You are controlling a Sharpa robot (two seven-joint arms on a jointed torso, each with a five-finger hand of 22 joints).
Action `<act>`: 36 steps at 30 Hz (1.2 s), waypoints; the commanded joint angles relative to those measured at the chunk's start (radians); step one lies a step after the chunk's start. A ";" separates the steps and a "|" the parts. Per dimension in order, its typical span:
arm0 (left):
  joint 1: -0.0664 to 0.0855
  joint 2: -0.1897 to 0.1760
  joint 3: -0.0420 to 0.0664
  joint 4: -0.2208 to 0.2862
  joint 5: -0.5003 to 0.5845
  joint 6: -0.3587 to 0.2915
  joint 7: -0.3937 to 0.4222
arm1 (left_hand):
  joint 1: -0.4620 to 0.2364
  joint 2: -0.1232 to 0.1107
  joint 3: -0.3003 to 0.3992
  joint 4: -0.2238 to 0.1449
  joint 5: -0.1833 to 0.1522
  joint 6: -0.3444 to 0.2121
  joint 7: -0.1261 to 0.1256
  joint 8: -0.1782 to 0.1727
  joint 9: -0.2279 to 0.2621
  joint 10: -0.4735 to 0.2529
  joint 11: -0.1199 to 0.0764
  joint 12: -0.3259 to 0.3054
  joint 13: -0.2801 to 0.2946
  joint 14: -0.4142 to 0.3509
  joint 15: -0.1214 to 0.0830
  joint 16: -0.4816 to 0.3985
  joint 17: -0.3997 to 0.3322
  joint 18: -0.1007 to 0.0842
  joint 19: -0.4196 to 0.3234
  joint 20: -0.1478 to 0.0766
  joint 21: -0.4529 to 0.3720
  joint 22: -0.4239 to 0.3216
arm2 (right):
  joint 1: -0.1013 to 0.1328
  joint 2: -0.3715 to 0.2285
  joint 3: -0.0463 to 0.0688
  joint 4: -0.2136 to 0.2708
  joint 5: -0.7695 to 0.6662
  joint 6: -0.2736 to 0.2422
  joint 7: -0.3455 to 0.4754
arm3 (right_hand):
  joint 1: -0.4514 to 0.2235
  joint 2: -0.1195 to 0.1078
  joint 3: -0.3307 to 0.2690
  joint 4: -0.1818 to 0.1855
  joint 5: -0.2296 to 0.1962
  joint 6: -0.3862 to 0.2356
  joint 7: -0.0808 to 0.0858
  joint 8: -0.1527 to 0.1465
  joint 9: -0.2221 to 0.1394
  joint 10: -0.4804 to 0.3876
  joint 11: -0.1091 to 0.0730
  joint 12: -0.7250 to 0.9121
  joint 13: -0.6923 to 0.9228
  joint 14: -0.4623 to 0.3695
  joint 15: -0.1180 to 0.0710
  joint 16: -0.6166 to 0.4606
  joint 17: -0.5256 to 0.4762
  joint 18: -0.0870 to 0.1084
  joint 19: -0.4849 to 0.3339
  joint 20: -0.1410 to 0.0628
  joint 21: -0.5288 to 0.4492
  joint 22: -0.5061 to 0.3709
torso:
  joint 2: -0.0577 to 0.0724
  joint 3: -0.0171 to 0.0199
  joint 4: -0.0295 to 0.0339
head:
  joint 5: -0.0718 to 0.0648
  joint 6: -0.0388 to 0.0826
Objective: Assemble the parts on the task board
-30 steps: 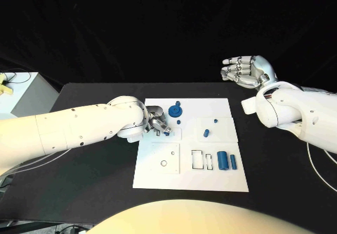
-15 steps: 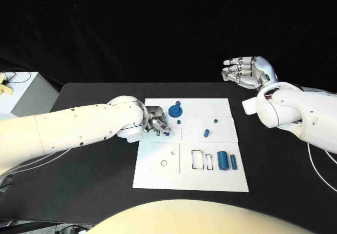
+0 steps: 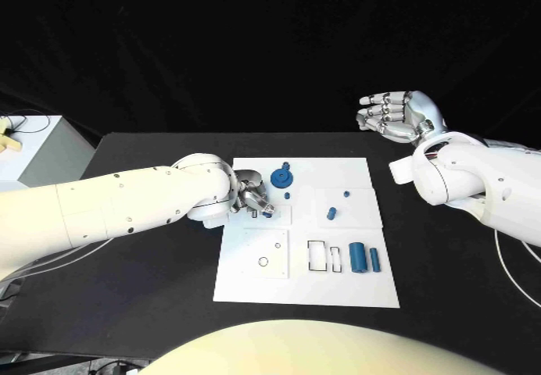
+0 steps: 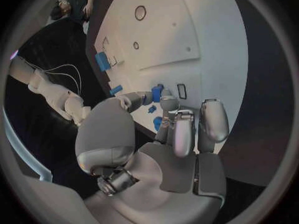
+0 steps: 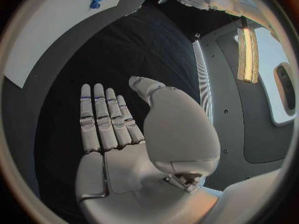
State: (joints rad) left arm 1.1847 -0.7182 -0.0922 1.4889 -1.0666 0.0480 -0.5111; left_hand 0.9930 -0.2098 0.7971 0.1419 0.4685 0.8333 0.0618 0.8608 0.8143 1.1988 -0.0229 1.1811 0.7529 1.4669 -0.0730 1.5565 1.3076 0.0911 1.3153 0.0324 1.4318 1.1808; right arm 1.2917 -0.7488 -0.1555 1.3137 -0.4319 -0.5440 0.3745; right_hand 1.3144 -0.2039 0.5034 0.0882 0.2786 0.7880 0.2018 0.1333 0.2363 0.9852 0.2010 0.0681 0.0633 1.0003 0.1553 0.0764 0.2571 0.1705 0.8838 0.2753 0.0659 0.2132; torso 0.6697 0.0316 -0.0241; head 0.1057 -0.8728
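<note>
Left hand (image 3: 250, 197) pinches a small blue part (image 4: 157, 92) over the task board (image 3: 338, 293), judged mid-insertion; next, seat it. Right hand (image 3: 397, 114) raised, fingers apart, holding nothing.

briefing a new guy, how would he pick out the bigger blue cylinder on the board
Start at the white task board and go to its near right part, beside two rectangular cutouts. Two blue cylinders lie there side by side; the bigger blue cylinder is the fatter one, next to the cutouts.

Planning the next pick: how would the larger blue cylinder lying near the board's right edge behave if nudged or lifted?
The larger blue cylinder lies on its side on the flat white task board, so a sideways nudge would probably roll it. It looks like smooth, rigid plastic: likely light, stiff, possibly slippery between metal fingers.
</note>
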 commanded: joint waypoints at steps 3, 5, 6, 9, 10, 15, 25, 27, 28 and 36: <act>-0.005 -0.001 -0.004 0.001 -0.007 0.043 -0.004 | 0.000 0.010 0.210 -0.205 0.004 0.019 -0.015 0.003 0.001 0.000 -0.003 -0.003 0.001 0.091 -0.007 0.004 0.227 -0.009 0.007 0.001 0.007 0.001 | -0.001 0.000 0.000 -0.001 -0.009 0.009 0.008 | -0.008 0.001 -0.005 0.001 -0.005 0.001 0.055 -0.006 -0.002 -0.006 0.002 -0.006 0.000 0.000 0.007 -0.006 -0.002 0.012 -0.007 -0.002 -0.004 -0.001 | 0.000 0.0000 -0.0004 | 0.000 0.000; -0.005 -0.001 -0.004 0.001 -0.007 0.044 -0.004 | 0.000 0.010 0.210 -0.205 0.004 0.019 -0.015 0.003 0.001 0.000 -0.003 -0.003 0.001 0.091 -0.007 0.004 0.227 -0.009 0.007 0.001 0.007 0.001 | -0.001 0.000 0.000 -0.001 -0.009 0.009 0.008 | -0.008 0.001 -0.005 0.001 -0.005 0.001 0.055 -0.006 -0.002 -0.006 0.002 -0.006 0.000 0.000 0.007 -0.006 -0.002 0.012 -0.007 -0.002 -0.004 -0.001 | 0.000 0.0005 -0.0007 | 0.000 0.000; -0.005 -0.001 -0.004 0.000 -0.007 0.044 -0.004 | 0.000 0.010 0.210 -0.205 0.004 0.019 -0.015 0.003 0.001 0.000 -0.003 -0.003 0.001 0.091 -0.007 0.004 0.227 -0.009 0.007 0.001 0.007 0.001 | -0.001 0.000 0.000 -0.001 -0.009 0.009 0.008 | -0.008 0.001 -0.005 0.001 -0.005 0.001 0.055 -0.006 -0.002 -0.006 0.002 -0.006 0.000 0.000 0.007 -0.006 -0.002 0.012 -0.007 -0.002 -0.004 -0.001 | 0.000 0.0004 -0.0008 | 0.000 0.000; -0.005 -0.002 -0.004 -0.001 -0.009 0.044 -0.005 | 0.000 0.010 0.210 -0.205 0.004 0.019 -0.015 0.003 0.001 0.000 -0.003 -0.003 0.001 0.091 -0.007 0.004 0.227 -0.009 0.007 0.001 0.007 0.001 | -0.001 0.000 0.000 -0.002 -0.009 0.009 0.008 | -0.007 0.001 -0.005 0.000 -0.005 0.001 0.055 -0.006 -0.002 -0.006 0.002 -0.005 0.000 0.000 0.007 -0.007 -0.002 0.012 -0.007 -0.002 -0.004 -0.002 | 0.000 0.0005 -0.0001 | -0.001 0.000; -0.005 -0.002 -0.004 -0.001 -0.009 0.045 -0.005 | 0.000 0.010 0.210 -0.205 0.004 0.019 -0.015 0.003 0.001 0.000 -0.003 -0.003 0.001 0.091 -0.007 0.004 0.227 -0.009 0.007 0.001 0.007 0.001 | -0.001 0.000 0.000 -0.002 -0.009 0.009 0.008 | -0.007 0.001 -0.005 0.000 -0.005 0.001 0.055 -0.006 -0.002 -0.006 0.002 -0.005 0.000 0.000 0.007 -0.007 -0.002 0.012 -0.007 -0.002 -0.004 -0.002 | 0.000 0.0007 0.0003 | -0.001 0.000; -0.005 -0.001 -0.004 -0.002 -0.009 0.051 -0.005 | 0.000 0.009 0.211 -0.206 0.004 0.020 -0.015 0.004 0.001 0.001 -0.003 -0.003 0.002 0.091 -0.007 0.004 0.227 -0.008 0.007 0.001 0.006 0.000 | -0.001 0.001 0.000 -0.002 -0.009 0.010 0.008 | -0.007 0.001 -0.005 0.000 -0.005 0.001 0.055 -0.006 -0.002 -0.006 0.002 -0.005 0.000 0.000 0.007 -0.007 -0.002 0.012 -0.007 -0.002 -0.004 -0.002 | 0.001 0.0005 0.0008 | -0.001 0.000; -0.005 -0.001 -0.004 -0.002 -0.015 0.072 -0.007 | 0.000 0.009 0.212 -0.207 0.005 0.020 -0.015 0.004 0.002 0.001 -0.003 -0.003 0.002 0.092 -0.007 0.004 0.228 -0.009 0.007 0.000 0.007 0.001 | -0.002 0.001 0.000 -0.003 -0.009 0.012 0.008 | -0.007 0.001 -0.006 0.000 -0.005 0.002 0.056 -0.006 -0.002 -0.006 0.002 -0.005 0.000 0.000 0.007 -0.007 -0.003 0.012 -0.008 -0.002 -0.004 -0.003 | 0.000 0.0000 0.0002 | 0.000 0.000; -0.005 -0.001 -0.004 -0.002 -0.019 0.077 -0.008 | 0.000 0.009 0.212 -0.207 0.005 0.020 -0.015 0.004 0.002 0.001 -0.003 -0.003 0.002 0.092 -0.007 0.004 0.228 -0.009 0.007 0.000 0.007 0.001 | -0.002 0.001 0.000 -0.003 -0.009 0.012 0.008 | -0.007 0.001 -0.006 0.000 -0.005 0.002 0.056 -0.006 -0.002 -0.006 0.002 -0.005 0.000 0.000 0.007 -0.007 -0.003 0.012 -0.008 -0.002 -0.004 -0.003 | 0.000 0.0003 0.0003 | 0.000 0.000; -0.005 -0.001 -0.004 -0.002 -0.020 0.079 -0.008 | 0.001 0.009 0.212 -0.207 0.005 0.021 -0.015 0.004 0.002 0.002 -0.003 -0.002 0.003 0.092 -0.008 0.004 0.228 -0.009 0.008 0.000 0.007 0.001 | -0.002 0.001 0.000 -0.003 -0.009 0.012 0.008 | -0.007 0.001 -0.006 0.000 -0.005 0.002 0.056 -0.006 -0.002 -0.006 0.002 -0.005 0.000 0.000 0.007 -0.007 -0.003 0.012 -0.008 -0.002 -0.004 -0.003 | 0.000 0.0001 0.0001 | 0.000 0.000; -0.005 -0.001 -0.004 -0.004 -0.032 0.082 -0.008 | 0.001 0.009 0.212 -0.207 0.005 0.021 -0.015 0.004 0.002 0.002 -0.003 -0.002 0.003 0.092 -0.008 0.004 0.228 -0.009 0.008 0.000 0.007 0.001 | -0.003 0.001 0.000 -0.003 -0.009 0.014 0.008 | -0.007 0.001 -0.006 0.000 -0.005 0.002 0.056 -0.006 -0.002 -0.006 0.002 -0.005 0.000 0.000 0.007 -0.007 -0.003 0.012 -0.008 -0.002 -0.004 -0.003 | 0.000 -0.0003 0.0001 | 0.002 0.000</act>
State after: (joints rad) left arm 1.1868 -0.7187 -0.0894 1.4874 -1.0852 0.0795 -0.5083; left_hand 0.9909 -0.2119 0.7971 0.1419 0.4679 0.8333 0.0618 0.8612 0.8144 1.1991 -0.0226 1.1812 0.7549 1.4669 -0.0730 1.5565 1.3075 0.0911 1.3152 0.0324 1.4358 1.1806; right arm 1.2888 -0.7486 -0.1561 1.3117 -0.4332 -0.5422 0.3748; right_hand 1.3145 -0.2039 0.5034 0.0882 0.2786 0.7881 0.2018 0.1333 0.2356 0.9852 0.2010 0.0682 0.0633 1.0003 0.1553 0.0765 0.2559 0.1704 0.8838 0.2752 0.0659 0.2110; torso 0.6699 0.0317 -0.0241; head 0.1077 -0.8728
